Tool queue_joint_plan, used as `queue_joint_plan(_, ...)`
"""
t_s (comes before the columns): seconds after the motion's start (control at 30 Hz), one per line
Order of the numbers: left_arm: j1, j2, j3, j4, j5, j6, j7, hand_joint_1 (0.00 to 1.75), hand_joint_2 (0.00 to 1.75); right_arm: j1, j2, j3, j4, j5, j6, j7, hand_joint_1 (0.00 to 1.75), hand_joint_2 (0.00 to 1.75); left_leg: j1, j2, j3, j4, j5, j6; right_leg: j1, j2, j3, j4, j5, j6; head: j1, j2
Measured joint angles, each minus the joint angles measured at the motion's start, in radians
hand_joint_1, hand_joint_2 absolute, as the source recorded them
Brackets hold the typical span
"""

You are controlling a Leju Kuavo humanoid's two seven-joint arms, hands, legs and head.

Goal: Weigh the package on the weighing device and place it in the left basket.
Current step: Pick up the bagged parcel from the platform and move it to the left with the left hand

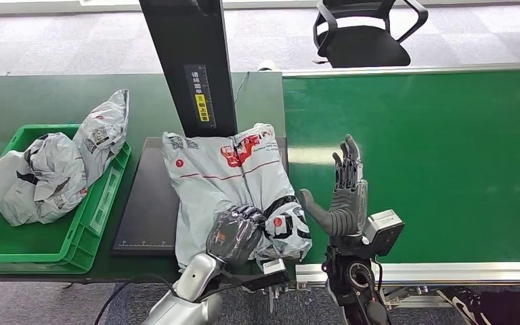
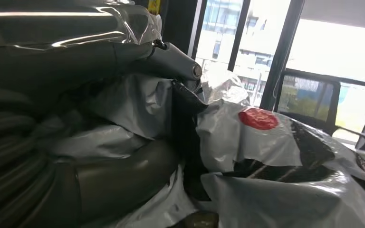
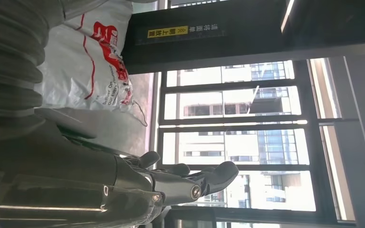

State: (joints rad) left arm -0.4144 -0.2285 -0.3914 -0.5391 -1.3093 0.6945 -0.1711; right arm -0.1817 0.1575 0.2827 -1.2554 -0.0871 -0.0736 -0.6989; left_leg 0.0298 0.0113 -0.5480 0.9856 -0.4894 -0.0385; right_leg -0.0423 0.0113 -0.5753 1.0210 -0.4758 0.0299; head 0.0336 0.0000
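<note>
Green basket [image 1: 74,247] at far left, already holding crumpled grey mail bags [image 1: 54,166]. Next to it, a flat black weighing plate [image 1: 145,203] bears the grey package [image 1: 227,179], beneath a dark upright post [image 1: 193,61]. The left hand [image 1: 235,233] has its fingers curled into the package's near end, gripping the plastic. The right hand [image 1: 344,196] stands just beside the package, fingers spread, holding nothing, over the green conveyor belt [image 1: 433,149]. Lifting well likely means a firm bunch of plastic, raised high enough to pass the basket wall.
</note>
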Motion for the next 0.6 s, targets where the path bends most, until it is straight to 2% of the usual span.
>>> queue_joint_plan(0.13,0.052,0.004,0.083,-0.162,-0.044,0.001,-0.090,1.58,1.75,0.002,0.000,0.000,0.000,-0.003,-0.001,0.000,0.00,1.75,0.000,0.000,-0.001,0.000,0.000,0.000,0.000,0.000,-0.002,0.000,0.000,0.000,0.000,0.000)
queue_joint_plan(0.23,0.101,0.000,0.183,-0.328,0.026,0.004,-0.300,1.58,1.75,0.007,0.000,-0.001,0.000,-0.005,-0.001,0.000,0.00,1.75,0.000,0.001,-0.002,0.000,0.000,0.000,0.000,0.001,-0.003,0.000,0.000,0.000,0.000,0.000)
queue_joint_plan(0.3,0.135,-0.004,0.263,-0.441,0.141,0.004,-0.440,1.56,1.75,0.010,0.000,-0.002,0.000,-0.006,-0.001,0.000,0.00,1.75,0.000,0.002,-0.002,0.000,0.000,0.000,0.000,0.001,-0.004,0.000,0.000,0.000,0.000,0.000)
queue_joint_plan(0.33,0.153,-0.005,0.294,-0.498,0.214,0.005,-0.479,1.54,1.75,0.011,0.000,-0.002,0.000,-0.007,-0.001,0.000,0.00,1.75,0.000,0.003,-0.002,0.000,0.000,0.000,0.000,0.002,-0.004,0.000,0.000,0.000,0.000,0.000)
queue_joint_plan(0.4,0.196,-0.005,0.326,-0.617,0.373,0.005,-0.501,1.47,1.75,0.013,0.000,-0.004,0.000,-0.010,-0.001,0.000,0.00,1.75,0.000,0.003,-0.002,0.000,0.000,0.000,0.000,0.002,-0.004,0.000,0.000,0.000,0.000,0.000)
queue_joint_plan(0.5,0.266,-0.006,0.332,-0.797,0.572,0.005,-0.502,1.39,1.75,0.012,-0.001,-0.009,0.001,-0.015,0.000,0.000,0.00,1.75,0.000,0.002,-0.003,0.000,0.000,0.000,0.000,0.002,-0.004,0.000,0.000,0.000,0.000,0.000)
queue_joint_plan(0.6,0.331,-0.006,0.317,-0.976,0.718,0.005,-0.502,1.41,1.75,0.011,-0.002,-0.015,0.002,-0.022,0.001,0.000,0.00,1.75,0.000,0.002,-0.004,0.000,0.000,0.000,0.000,0.001,-0.004,0.000,0.000,0.000,0.000,0.000)
